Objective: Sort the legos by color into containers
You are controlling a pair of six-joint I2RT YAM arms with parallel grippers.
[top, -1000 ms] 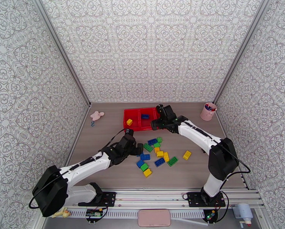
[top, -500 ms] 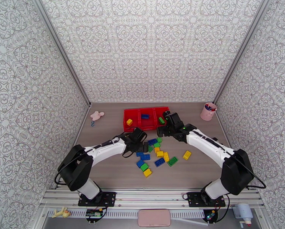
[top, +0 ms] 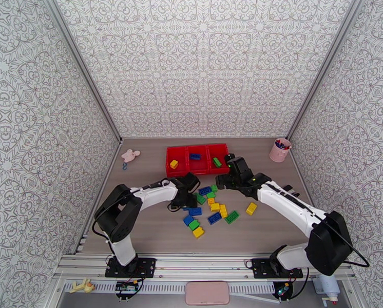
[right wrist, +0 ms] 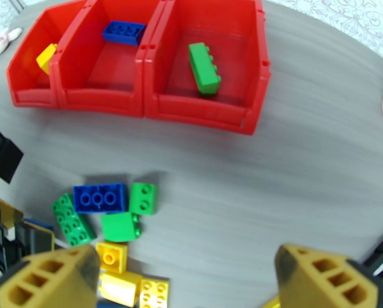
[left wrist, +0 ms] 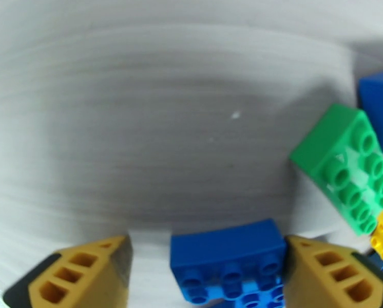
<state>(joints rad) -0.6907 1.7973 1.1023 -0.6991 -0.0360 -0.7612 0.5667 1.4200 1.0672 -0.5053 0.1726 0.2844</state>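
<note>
Red tray lies across the far part of the table, with three compartments in a row. Its left compartment holds one yellow brick, the middle one a long blue brick, and the right one a green brick lying at a slant. Loose bricks, yellow, blue and green mixed, cluster on the arms' side of the tray, apart from its front wall. A lone yellow brick sits off the cluster, out toward the tray's right end. Left gripper is low over the side of the cluster nearer the tray's left end, fingers parted around a blue brick. One yellow finger meets the brick's end. The other finger stands off it with table showing in the gap, so there is no grip. An eight-stud green brick lies near that blue one. Right gripper hovers on the near side of the tray's right compartment, above the cluster, fingers spread wide with nothing between them. Pink cup stands beyond the tray's right end, and a pink mouse toy lies beyond its left end.
</note>
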